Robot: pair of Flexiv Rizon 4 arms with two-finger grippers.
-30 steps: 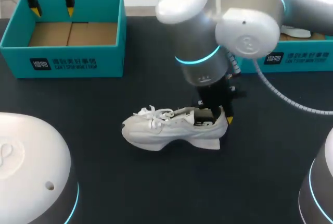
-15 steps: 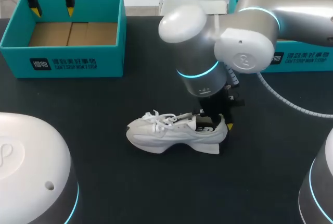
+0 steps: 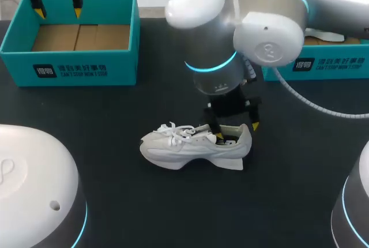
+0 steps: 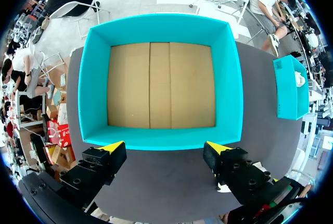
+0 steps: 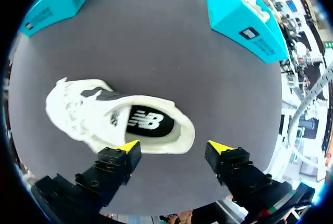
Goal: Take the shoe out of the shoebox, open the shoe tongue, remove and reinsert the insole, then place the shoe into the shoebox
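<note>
A white shoe (image 3: 193, 147) lies on its sole on the black table, toe to the left; in the right wrist view the shoe (image 5: 99, 114) shows a black insole (image 5: 148, 122) inside. My right gripper (image 3: 236, 131) hangs just above the heel, open, its fingers (image 5: 129, 146) clear of the shoe on both sides. At the far left stands the empty teal shoebox (image 3: 86, 69) with a cardboard floor. My left gripper (image 3: 57, 11) is held over that box's back edge, open and empty; the left wrist view looks straight down into the shoebox (image 4: 161, 22) past the left gripper (image 4: 165, 147).
A second teal box (image 3: 328, 64) with white contents stands at the back right, partly behind my right arm; the same box (image 5: 244, 18) appears beyond the shoe in the right wrist view. Bare black table surrounds the shoe.
My right gripper has gone from shut on the shoe's heel to open and has shifted slightly. The shoe settled flat on the table, a little to the right. The left arm is unchanged.
</note>
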